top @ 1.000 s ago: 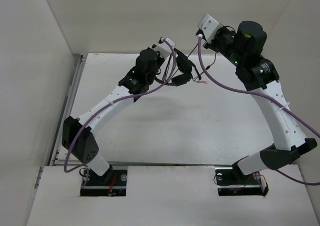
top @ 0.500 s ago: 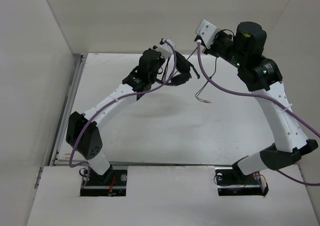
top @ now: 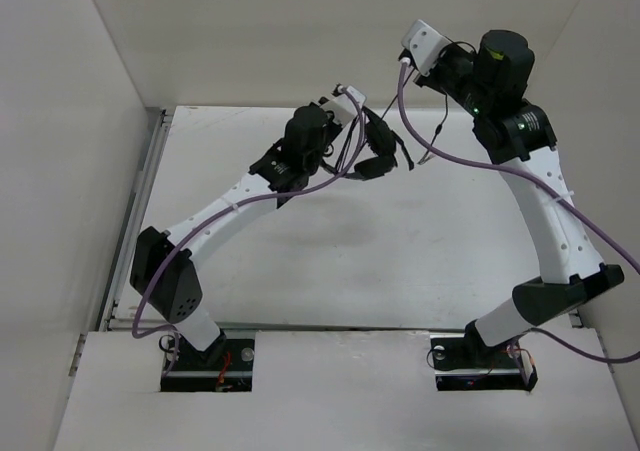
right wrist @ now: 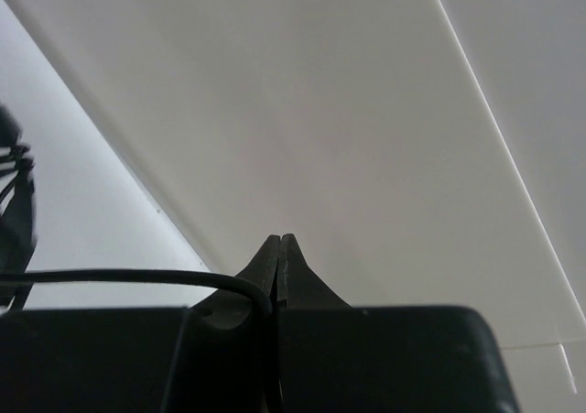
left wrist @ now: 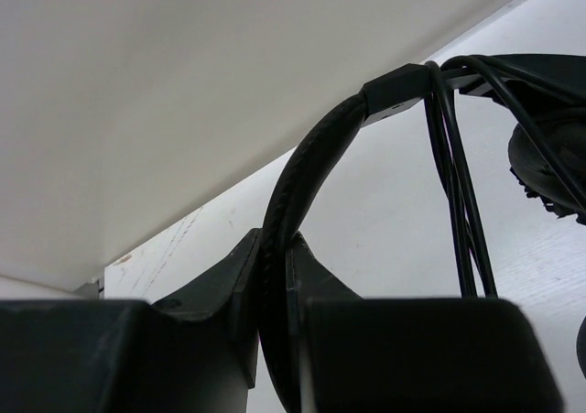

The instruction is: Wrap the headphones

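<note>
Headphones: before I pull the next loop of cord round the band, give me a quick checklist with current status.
1. Left pincer clamped on the headband: ok, the band sits between its fingers.
2. Right pincer shut on the cord: ok, the cord runs into the closed fingers.
3. Turns already on the headband seated: ok, several strands cross it beside the earcup.
4. Cord between the two pincers free of slack: cannot tell, too thin in the top view.
5. Loose plug end clear of both arms: cannot tell.
</note>
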`<state>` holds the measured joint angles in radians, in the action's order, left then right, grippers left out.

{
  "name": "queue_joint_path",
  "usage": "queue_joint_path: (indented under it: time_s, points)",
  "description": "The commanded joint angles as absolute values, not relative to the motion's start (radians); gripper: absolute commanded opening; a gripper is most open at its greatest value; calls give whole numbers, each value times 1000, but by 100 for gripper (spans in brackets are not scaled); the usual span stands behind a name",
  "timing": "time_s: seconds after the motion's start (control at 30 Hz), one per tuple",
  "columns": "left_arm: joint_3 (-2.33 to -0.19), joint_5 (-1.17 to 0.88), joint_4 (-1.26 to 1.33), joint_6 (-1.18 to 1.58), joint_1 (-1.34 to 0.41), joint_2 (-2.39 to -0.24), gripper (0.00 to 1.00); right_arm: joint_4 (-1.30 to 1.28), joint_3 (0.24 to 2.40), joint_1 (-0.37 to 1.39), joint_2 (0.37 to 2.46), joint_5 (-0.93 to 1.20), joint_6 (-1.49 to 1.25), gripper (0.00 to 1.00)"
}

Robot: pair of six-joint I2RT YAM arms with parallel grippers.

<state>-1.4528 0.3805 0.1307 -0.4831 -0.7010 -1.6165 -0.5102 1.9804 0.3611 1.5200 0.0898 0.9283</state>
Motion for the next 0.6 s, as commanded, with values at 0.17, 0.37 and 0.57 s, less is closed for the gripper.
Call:
queue_joint_path:
  time_s: [0.17, 0.37, 0.57]
  points:
    - [-1436, 315, 123, -489, -755, -1510, 0, -278, 2019, 328, 1592, 83, 870, 0]
    - [-1437, 273, 103, -476, -785, -1467, 0, -242, 2019, 260, 1658, 103, 801, 0]
    - [-1453, 195, 95, -459, -805, -1436, 0, -216, 2013, 222, 1715, 127, 759, 0]
